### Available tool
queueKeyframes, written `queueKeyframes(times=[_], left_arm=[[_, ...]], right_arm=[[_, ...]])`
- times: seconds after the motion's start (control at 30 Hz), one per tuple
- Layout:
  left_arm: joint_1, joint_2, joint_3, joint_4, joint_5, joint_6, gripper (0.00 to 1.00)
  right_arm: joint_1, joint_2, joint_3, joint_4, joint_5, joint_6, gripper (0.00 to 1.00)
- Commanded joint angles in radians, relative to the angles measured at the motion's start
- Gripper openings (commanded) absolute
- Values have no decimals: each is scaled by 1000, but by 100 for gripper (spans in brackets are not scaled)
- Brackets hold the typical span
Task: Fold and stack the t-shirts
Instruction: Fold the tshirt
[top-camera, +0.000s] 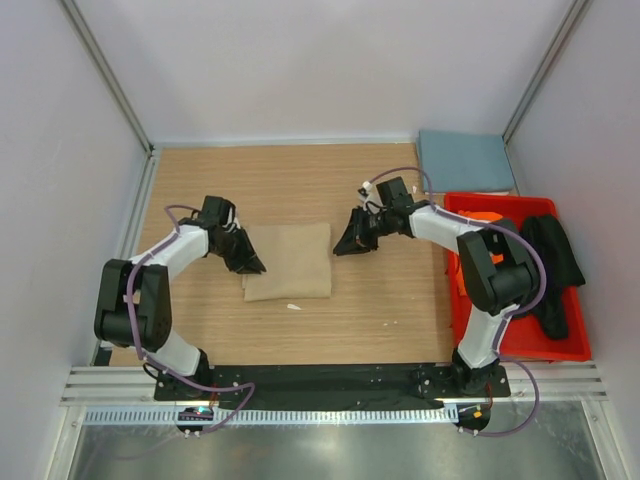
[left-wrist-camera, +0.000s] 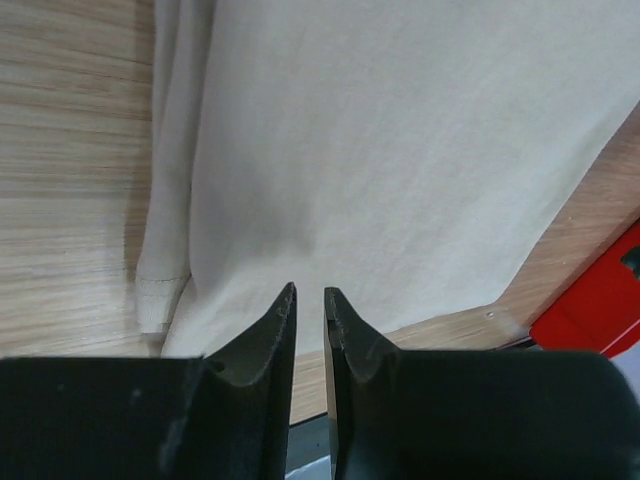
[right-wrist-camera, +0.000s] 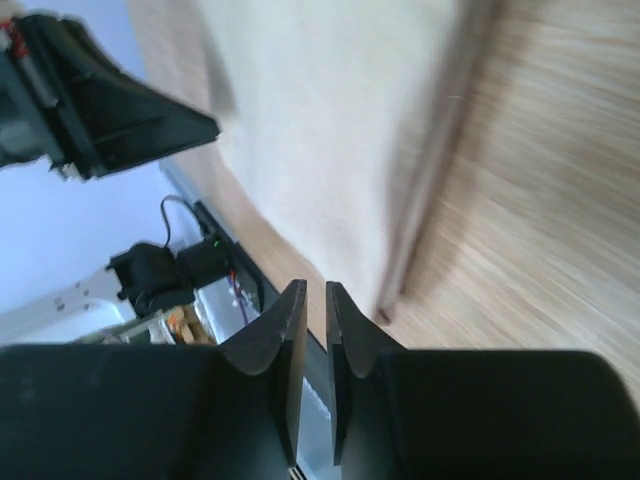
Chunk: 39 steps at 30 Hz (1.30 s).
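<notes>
Lying folded at table centre, one tan-beige t-shirt (top-camera: 290, 261) sits between two grippers: the left gripper (top-camera: 252, 266) at its nine o'clock edge and the right gripper (top-camera: 343, 247) just off its three o'clock edge, both narrowed to a slit, holding nothing. At three o'clock, one red bin (top-camera: 571, 346) holds one orange shirt (top-camera: 481, 217) and one black shirt (top-camera: 552, 262); one blue-grey shirt (top-camera: 465, 159) lies folded at one o'clock.

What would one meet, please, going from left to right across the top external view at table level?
left gripper → tan-beige t-shirt → right gripper → red bin, which holds an orange t-shirt and a black t-shirt.
</notes>
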<state>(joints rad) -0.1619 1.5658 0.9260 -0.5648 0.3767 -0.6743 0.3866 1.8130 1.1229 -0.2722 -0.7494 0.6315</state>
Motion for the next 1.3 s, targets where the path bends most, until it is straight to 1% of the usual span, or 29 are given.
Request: queueKeyframes(times=[0.0, 0.1, 0.23, 0.33, 0.47, 0.57, 0.63, 0.7, 0.73, 0.77, 0.8, 0.87, 0.9, 0.97, 1.0, 1.03, 1.07, 1.1, 1.13, 1.23, 1.27], left_arm=[[27, -40, -4, 43, 2, -13, 16], [39, -24, -22, 46, 1, -16, 15], [56, 12, -61, 43, -77, -13, 14], [59, 84, -69, 51, -103, 15, 12], [61, 145, -88, 69, -134, 35, 8], [64, 129, -98, 66, -139, 38, 4], [62, 93, -95, 49, -139, 39, 4], [62, 11, -90, 19, -131, 36, 9], [62, -18, -76, -4, -122, 35, 14], [61, -71, -70, -12, -107, 24, 21], [59, -97, -64, -17, -57, 16, 23], [42, -150, -44, -3, -4, -23, 25], [33, -154, -39, 14, 22, -39, 25], [-4, -151, -42, 113, 114, -82, 24], [-17, -136, -45, 161, 149, -102, 23], [-51, -81, -47, 245, 213, -143, 20], [-71, -51, -44, 281, 235, -162, 16], [-91, -14, -41, 320, 261, -186, 14], [-132, 43, -39, 397, 277, -223, 12], [-189, 120, -45, 503, 287, -272, 6], [-195, 161, -55, 531, 289, -309, 4]], right_arm=[[80, 38, 69, 125, -174, 28, 18], [142, 98, 87, 113, -228, -7, 14], [201, 167, 106, 61, -242, -62, 12], [204, 216, 81, 67, -234, -79, 12], [199, 259, 81, -8, -188, -165, 12], [186, 269, 69, -71, -153, -210, 12], [187, 241, 55, -94, -143, -217, 12], [187, 191, 49, -120, -133, -216, 12], [186, 174, 52, -133, -127, -216, 12], [189, 154, 57, -143, -119, -213, 13], [187, 128, 60, -156, -113, -208, 13], [189, 108, 67, -148, -119, -172, 13], [187, 103, 69, -116, -128, -152, 13], [187, 106, 72, -75, -148, -116, 13], [189, 115, 75, -47, -149, -93, 13], [187, 129, 89, -41, -151, -86, 13], [187, 156, 94, -33, -153, -79, 13], [187, 167, 97, -9, -151, -72, 13], [189, 178, 98, 2, -150, -61, 13], [187, 216, 89, 36, -157, -53, 13], [186, 226, 83, 44, -162, -53, 13]])
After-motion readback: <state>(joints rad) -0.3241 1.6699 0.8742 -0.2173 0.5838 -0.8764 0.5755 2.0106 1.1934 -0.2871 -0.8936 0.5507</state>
